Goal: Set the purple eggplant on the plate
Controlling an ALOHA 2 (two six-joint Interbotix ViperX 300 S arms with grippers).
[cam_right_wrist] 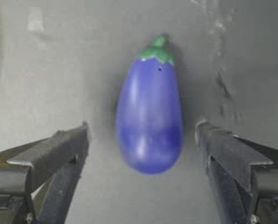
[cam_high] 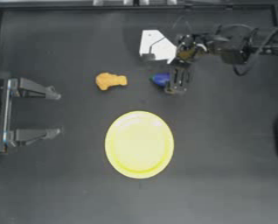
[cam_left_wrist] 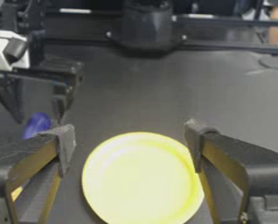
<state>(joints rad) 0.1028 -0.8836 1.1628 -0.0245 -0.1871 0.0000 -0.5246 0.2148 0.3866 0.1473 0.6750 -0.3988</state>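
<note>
1. The purple eggplant (cam_high: 161, 79) lies on the dark bench (cam_high: 59, 188) at about 12 o'clock from the yellow plate (cam_high: 139, 144), apart from it, with bare bench between the two.
2. The right gripper (cam_high: 174, 83) is by far the nearer one: in the top view it hangs right at the eggplant's 3 o'clock edge. The left gripper (cam_high: 53, 113) sits drawn back at 9 o'clock of the bench, its fingers spread wide, well apart from everything.
3. In the right wrist view the eggplant (cam_right_wrist: 150, 118) lies between the two fingers (cam_right_wrist: 53, 153), and its long axis runs along the gripper's line of sight, green stem end pointing away and rounded fat end nearest the wrist. So the fingers would close across its narrow width, which I judge the easier grip.
4. The right fingers are wide and hold nothing; a gap of bench shows on each side of the eggplant. Only its fat end sits level with the fingertips.
5. An orange-yellow lumpy toy (cam_high: 110, 81) lies at 9 o'clock of the eggplant, clear of the path toward the plate.
6. The glossy, tapering skin could slip if pinched near the rounded tip.
</note>
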